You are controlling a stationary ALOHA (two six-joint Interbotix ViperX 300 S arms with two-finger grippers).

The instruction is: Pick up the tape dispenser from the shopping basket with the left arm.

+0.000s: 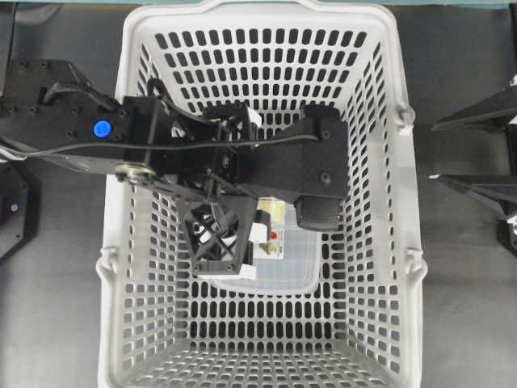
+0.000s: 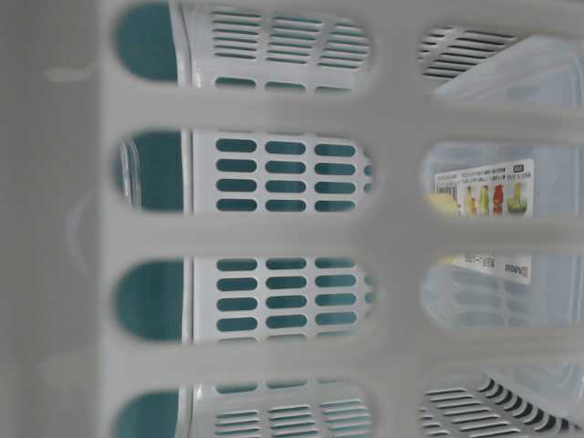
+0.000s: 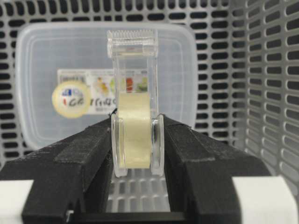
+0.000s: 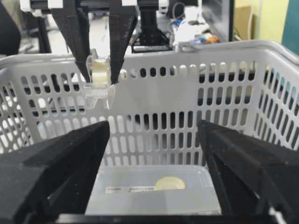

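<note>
Our left hand (image 3: 137, 140) squeezes the small clear plastic tape dispenser (image 3: 133, 70), high inside the big grey plastic basket (image 1: 408, 202). We think it's nearly done. Our right hand (image 4: 153, 135) is open and empty.

tape dispenser (image 3: 134, 70): clear hard plastic, glossy, smooth
tape roll (image 3: 135, 133): pale cream film, semi-translucent, slight sheen
shopping basket (image 1: 404, 202): lt-grey plastic, matt-ish, smooth
container (image 3: 42, 84): frosted clear plastic w/ glossy paper label (image 3: 100, 88)
L gripper (image 3: 137, 144) pads (image 3: 84, 149): black, foam-like, matt, rough
R gripper (image 4: 154, 154): same matt black
</note>
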